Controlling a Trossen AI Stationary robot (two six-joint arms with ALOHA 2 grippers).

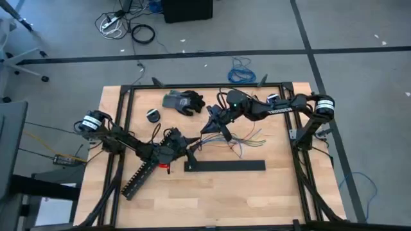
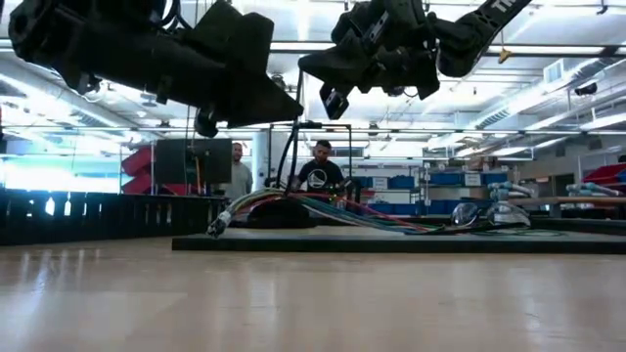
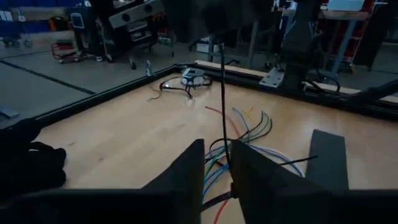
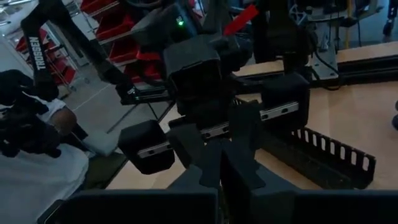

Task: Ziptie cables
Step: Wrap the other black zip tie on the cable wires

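- Leftmost, a black slotted duct (image 1: 142, 172) lies at a slant on the wooden worktop (image 1: 257, 192), beside the left arm.
- Dark glove (image 1: 183, 101), crumpled, near the far edge of the worktop and apart from both arms.
- Left tool (image 1: 190, 146), reaching in from the left edge. Its fingers (image 3: 186, 180) are drawn nearly together on a thin black ziptie (image 3: 222, 93), which stands up from between them.
- Right tool (image 1: 215, 126), reaching in from the right edge and facing the left tool just beside it. Its fingers (image 4: 211, 171) are pressed together. The ziptie runs up towards it, but I cannot tell whether it pinches the strip.
- Flat black bar (image 1: 225, 165), lying lengthwise nearer the front edge.
- Cables (image 1: 247, 137), a bundle of blue, green and pale wires lying on the worktop just right of the two tools, between the right arm and the bar, with their ends fanned apart.
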